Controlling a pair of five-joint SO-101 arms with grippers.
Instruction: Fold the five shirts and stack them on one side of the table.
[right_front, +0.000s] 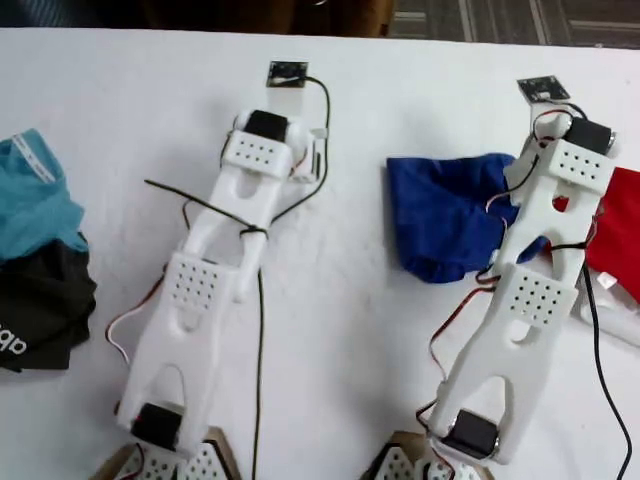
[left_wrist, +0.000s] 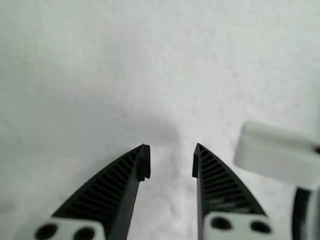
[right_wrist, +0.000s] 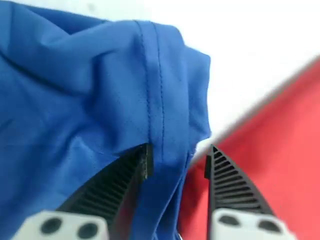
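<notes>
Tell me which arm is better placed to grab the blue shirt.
Right. The right gripper stands open around a fold of the blue shirt; the left gripper hangs over bare table.

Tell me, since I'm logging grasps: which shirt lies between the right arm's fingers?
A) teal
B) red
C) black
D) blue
D: the right wrist view shows a seamed fold of the blue shirt between the open fingers, the red shirt lying beside them.

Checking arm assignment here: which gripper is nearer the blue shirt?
Right. The right gripper straddles a fold of the blue shirt, jaws open; the left gripper hangs open over bare table, apart from it.
</notes>
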